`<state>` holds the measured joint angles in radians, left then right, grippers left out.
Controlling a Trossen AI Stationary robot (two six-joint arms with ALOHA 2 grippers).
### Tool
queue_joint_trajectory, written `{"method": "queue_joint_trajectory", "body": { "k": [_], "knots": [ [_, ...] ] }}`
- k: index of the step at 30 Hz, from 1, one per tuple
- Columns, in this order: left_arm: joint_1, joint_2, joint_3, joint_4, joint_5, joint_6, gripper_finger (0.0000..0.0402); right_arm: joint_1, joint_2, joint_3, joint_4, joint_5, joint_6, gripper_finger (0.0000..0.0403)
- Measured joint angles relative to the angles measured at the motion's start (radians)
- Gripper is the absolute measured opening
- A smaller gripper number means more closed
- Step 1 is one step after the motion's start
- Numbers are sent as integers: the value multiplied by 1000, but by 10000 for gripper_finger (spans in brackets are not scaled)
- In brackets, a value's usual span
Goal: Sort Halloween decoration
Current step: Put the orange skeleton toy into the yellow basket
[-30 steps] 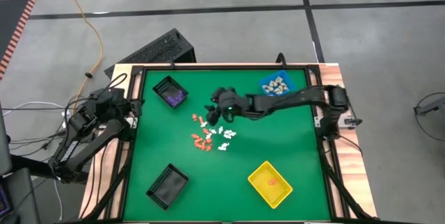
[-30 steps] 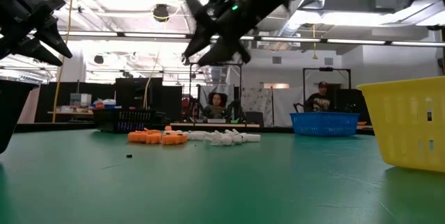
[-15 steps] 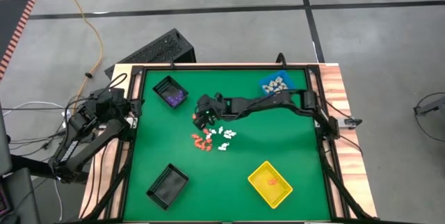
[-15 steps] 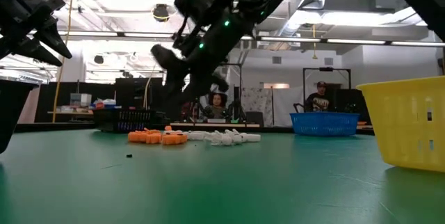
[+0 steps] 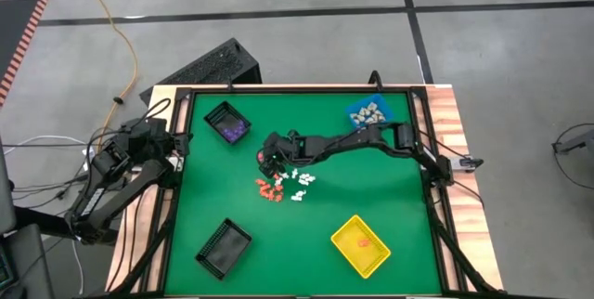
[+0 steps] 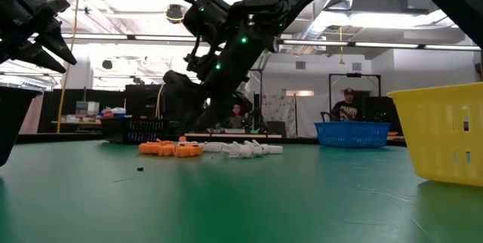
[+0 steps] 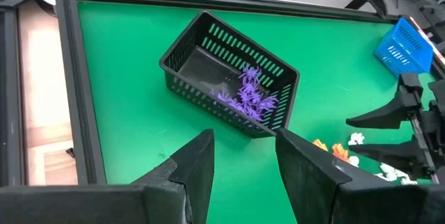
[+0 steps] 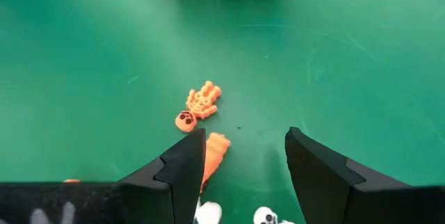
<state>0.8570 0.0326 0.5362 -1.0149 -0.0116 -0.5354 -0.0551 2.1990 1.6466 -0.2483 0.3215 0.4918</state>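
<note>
yellow bin: at the near right of the green table, with an orange piece inside.
empty black bin: at the near left of the table.
halloween decoration: a loose heap mid-table, orange pieces toward the left, white toward the right; an orange skeleton lies a little apart from the heap.
right gripper: reached across the table to the far left edge of the heap, low over the orange pieces; jaws spread, nothing between them.
left gripper: held off the table's left edge, facing the purple-filled bin; jaws spread, empty.
black bin with purple pieces: far left of the table.
blue bin: far right, holding beige pieces.
people: two beyond the table in the low view.
</note>
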Motion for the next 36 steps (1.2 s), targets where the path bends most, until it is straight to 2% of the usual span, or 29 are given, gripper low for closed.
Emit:
{"method": "queue_joint_trajectory", "body": {
  "k": [15, 22, 29, 36],
  "knots": [
    [0, 0, 0, -9, 5, 4, 143, 15, 49, 0, 16, 20, 37, 210],
    [0, 0, 0, -13, 5, 8, 143, 5, 61, 0, 19, -30, 36, 155],
    [0, 0, 0, -14, 4, 8, 143, 14, 47, 1, 8, -55, 37, 39],
    [0, 0, 0, -14, 5, 8, 143, 10, 12, 53, 1, -67, 22, 39]
  ]
}}
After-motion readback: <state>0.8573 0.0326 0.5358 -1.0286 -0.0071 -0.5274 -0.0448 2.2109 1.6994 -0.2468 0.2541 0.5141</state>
